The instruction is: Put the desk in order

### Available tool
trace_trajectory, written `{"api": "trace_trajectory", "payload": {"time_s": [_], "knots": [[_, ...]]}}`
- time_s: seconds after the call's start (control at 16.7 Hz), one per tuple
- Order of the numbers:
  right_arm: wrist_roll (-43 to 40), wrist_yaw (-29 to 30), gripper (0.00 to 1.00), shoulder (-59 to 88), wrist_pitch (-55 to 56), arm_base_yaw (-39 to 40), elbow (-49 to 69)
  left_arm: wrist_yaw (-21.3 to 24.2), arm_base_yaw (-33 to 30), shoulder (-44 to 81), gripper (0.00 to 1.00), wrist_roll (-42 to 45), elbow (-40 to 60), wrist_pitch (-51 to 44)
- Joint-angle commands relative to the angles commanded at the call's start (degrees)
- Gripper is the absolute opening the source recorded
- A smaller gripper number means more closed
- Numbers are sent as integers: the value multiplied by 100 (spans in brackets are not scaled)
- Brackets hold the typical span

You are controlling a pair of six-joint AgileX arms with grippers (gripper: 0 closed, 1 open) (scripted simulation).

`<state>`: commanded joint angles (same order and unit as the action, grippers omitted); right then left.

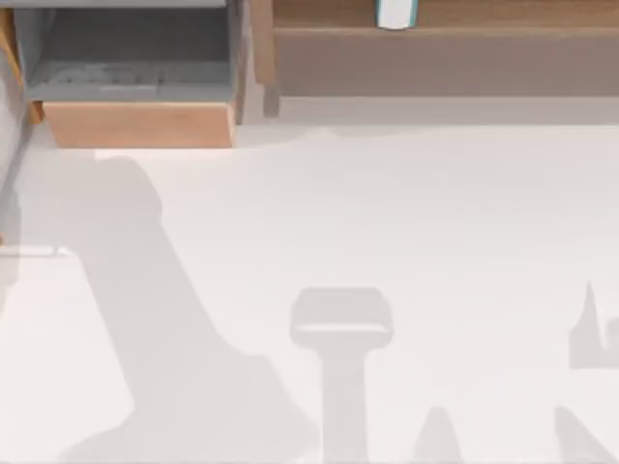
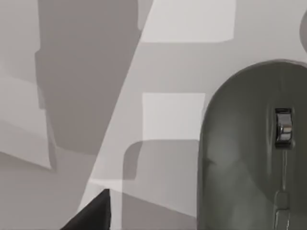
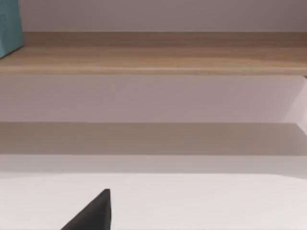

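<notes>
Across top view, white tabletop [image 1: 406,242] spreads wide. Drawer box [image 1: 135,87] at far left stands pulled open, grey lining bare. Shelf rail [image 1: 435,29] at far right carries teal-edged item [image 1: 397,14]. Dark grey mouse [image 2: 254,153] lies under my left wrist camera. Finger state: cannot tell, either arm. I judge step: reaching for mouse; next, centre fingers over it, grasp.

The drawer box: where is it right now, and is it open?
In the top view the drawer box sits at the desk's far left corner, pulled open with its grey lining showing, just left of the light-wood shelf rail.
</notes>
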<state>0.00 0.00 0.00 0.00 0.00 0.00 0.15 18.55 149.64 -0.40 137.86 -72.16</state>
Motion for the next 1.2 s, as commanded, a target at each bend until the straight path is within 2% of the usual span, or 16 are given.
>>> {"api": "trace_trajectory", "payload": {"time_s": [0.42, 1.2], "knots": [[0, 0, 100, 0, 0, 0, 0, 2, -44, 61, 100, -25, -97, 142], [0, 0, 100, 0, 0, 0, 0, 2, -44, 61, 2, -25, -97, 142]]}}
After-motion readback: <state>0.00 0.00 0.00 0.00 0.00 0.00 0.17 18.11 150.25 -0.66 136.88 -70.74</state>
